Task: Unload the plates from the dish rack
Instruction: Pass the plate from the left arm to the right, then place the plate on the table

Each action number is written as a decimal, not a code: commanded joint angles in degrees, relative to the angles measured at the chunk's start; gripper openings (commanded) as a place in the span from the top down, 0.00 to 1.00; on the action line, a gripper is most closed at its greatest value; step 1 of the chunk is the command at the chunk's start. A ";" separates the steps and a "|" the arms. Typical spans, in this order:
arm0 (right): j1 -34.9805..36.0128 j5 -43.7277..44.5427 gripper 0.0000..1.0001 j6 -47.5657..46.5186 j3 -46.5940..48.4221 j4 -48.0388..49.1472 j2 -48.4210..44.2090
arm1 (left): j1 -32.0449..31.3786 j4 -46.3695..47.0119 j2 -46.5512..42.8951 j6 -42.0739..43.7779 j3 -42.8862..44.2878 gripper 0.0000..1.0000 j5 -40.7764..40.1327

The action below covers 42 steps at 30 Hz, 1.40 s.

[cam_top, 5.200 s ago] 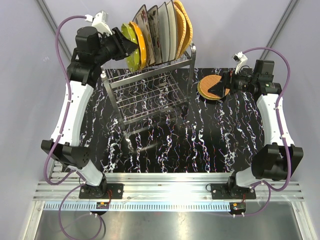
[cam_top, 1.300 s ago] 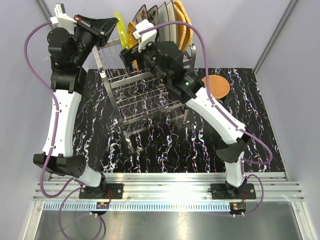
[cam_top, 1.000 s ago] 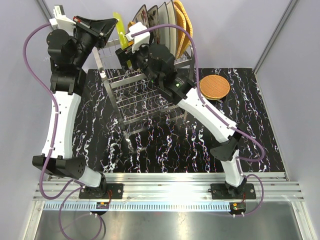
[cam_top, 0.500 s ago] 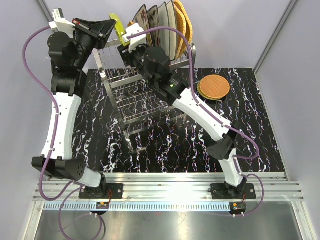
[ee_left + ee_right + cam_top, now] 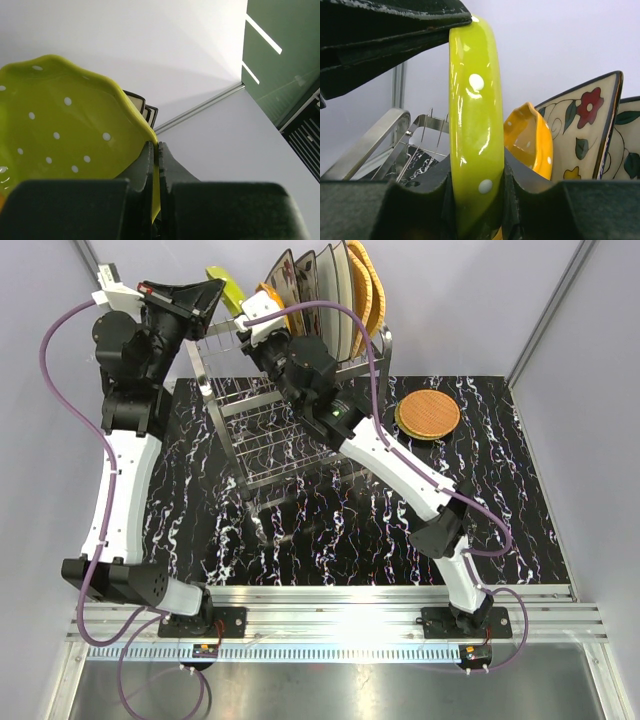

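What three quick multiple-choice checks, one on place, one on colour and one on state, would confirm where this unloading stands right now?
1. Where is the woven plate?
A. flat on the table, right of the rack
B. on the rack's lower shelf
C. upright in the rack's top row

2. What colour is the plate in the left hand?
A. orange
B. lime green with white dots
C. plain white

3. How is the left hand?
A. wide open
B. shut on the green plate's rim
C. out of view

Answers:
1 A: the top view shows it lying beside the rack.
2 B: the left wrist view shows the dotted green surface.
3 B: its fingers pinch the rim with no gap.
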 commanded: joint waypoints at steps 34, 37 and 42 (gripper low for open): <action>-3.38 -15.26 1.00 -7.64 8.99 15.48 -2.26 | -0.22 11.61 -19.61 1.09 -15.50 0.17 -1.73; -3.38 -15.96 1.00 -6.06 8.47 15.39 -4.10 | -0.22 9.67 -21.27 4.17 -16.02 0.12 -1.56; -3.38 -16.67 1.00 -2.90 4.87 15.04 -8.59 | -0.04 4.67 -24.27 9.45 -17.34 0.07 -1.56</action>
